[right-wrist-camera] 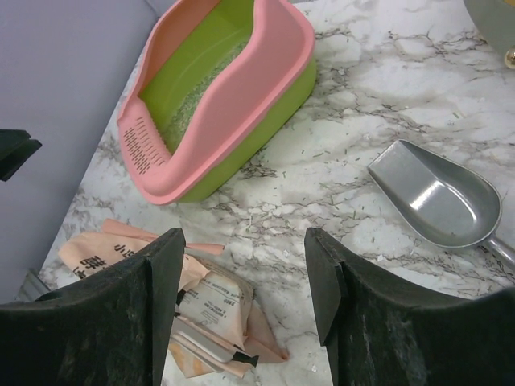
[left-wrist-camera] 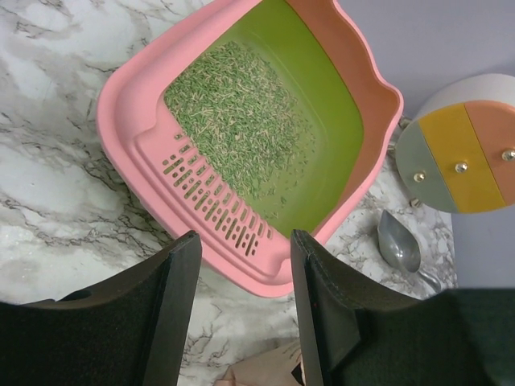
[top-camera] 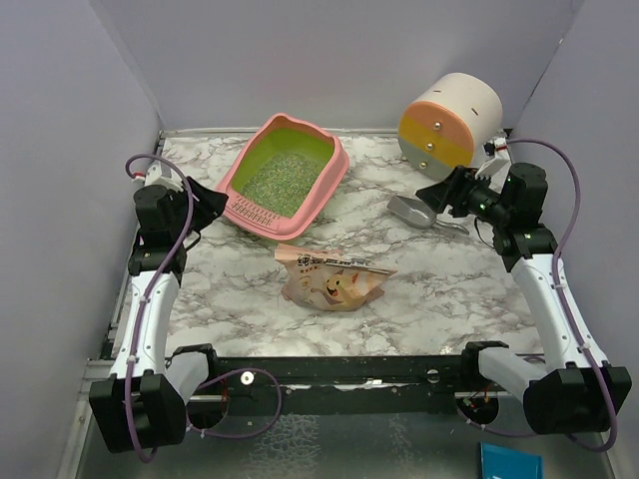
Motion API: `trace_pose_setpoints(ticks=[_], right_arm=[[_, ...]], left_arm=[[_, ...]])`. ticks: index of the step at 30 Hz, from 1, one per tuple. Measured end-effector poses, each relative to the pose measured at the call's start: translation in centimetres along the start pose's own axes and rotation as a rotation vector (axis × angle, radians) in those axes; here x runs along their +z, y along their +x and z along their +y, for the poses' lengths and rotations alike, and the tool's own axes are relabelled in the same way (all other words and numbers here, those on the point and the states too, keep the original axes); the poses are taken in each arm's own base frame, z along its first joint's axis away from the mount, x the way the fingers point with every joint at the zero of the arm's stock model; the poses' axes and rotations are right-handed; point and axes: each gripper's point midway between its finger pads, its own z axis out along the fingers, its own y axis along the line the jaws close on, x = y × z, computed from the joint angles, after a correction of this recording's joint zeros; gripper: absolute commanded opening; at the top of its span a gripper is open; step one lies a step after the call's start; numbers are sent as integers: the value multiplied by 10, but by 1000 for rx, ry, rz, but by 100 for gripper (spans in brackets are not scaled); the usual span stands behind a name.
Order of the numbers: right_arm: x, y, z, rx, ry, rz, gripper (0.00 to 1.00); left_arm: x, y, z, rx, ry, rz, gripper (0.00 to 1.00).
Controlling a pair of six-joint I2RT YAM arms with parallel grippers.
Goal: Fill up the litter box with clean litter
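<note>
Top external view: one marbled table (top-camera: 429,289) carries one pink litter box (top-camera: 255,210) at the back left, set at an angle. One round drawer cabinet (top-camera: 449,122) with three knobs stands at the back right. One pouch (top-camera: 332,282) lies near the middle, and one metal scoop (top-camera: 414,211) lies just in front of the cabinet. Clean litter (top-camera: 283,177) covers part of the box's green floor, and no stray grains lie on the marble beside it. Of the two grippers, the left gripper (left-wrist-camera: 241,249) and the right gripper (right-wrist-camera: 245,241) both have their jaws apart, holding nothing.
</note>
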Motion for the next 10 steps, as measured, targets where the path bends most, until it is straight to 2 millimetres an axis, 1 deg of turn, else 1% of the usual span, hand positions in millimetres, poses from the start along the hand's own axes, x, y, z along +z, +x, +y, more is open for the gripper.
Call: trace_pose_setpoints(ticks=[3, 5, 7, 8, 10], right_arm=[[0, -2, -1, 1, 9, -8, 62], [0, -2, -2, 2, 11, -9, 62], [0, -2, -2, 4, 11, -9, 62], [1, -2, -2, 4, 11, -8, 62], [1, -2, -2, 6, 12, -7, 62]], left_arm=[[-2, -1, 3, -10, -31, -14, 36], [-4, -2, 6, -13, -55, -28, 30], [-4, -4, 7, -12, -70, -33, 29], [-4, -4, 6, -9, -73, -33, 31], [-5, -5, 3, 1, -73, -31, 37]])
